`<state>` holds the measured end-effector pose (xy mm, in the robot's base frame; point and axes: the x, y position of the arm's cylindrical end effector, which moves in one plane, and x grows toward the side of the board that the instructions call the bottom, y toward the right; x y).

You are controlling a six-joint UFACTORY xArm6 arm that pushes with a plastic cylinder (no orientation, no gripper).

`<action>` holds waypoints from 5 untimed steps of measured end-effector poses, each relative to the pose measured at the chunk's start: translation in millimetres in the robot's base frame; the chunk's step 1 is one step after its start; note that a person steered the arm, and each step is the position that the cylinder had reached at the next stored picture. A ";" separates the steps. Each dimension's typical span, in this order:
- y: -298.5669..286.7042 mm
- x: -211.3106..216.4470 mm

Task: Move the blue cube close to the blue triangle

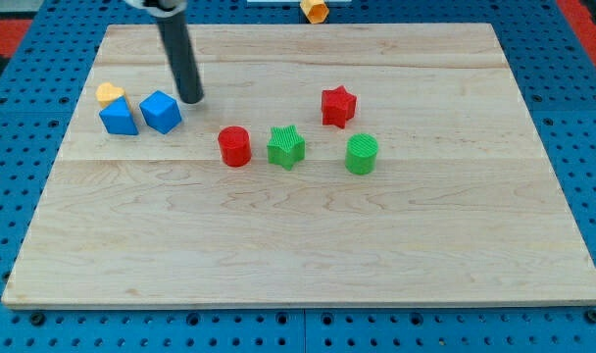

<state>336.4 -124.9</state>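
The blue cube [161,112] sits at the view's left on the wooden board [308,235]. The blue triangle [118,118] lies just to its left, a narrow gap apart. A yellow heart-shaped block [109,93] touches the triangle's top side. My tip [191,99] is the lower end of the dark rod, just to the upper right of the blue cube, close to its corner; I cannot tell if it touches.
A red cylinder [234,146], a green star [286,147], a green cylinder [361,154] and a red star [337,106] lie mid-board. An orange block [316,10] lies off the board at the view's top.
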 end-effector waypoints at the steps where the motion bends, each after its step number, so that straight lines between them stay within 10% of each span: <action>1: 20.4 34.6; 4: -20.3 42.6; 5: 58.9 -6.2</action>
<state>330.3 -66.1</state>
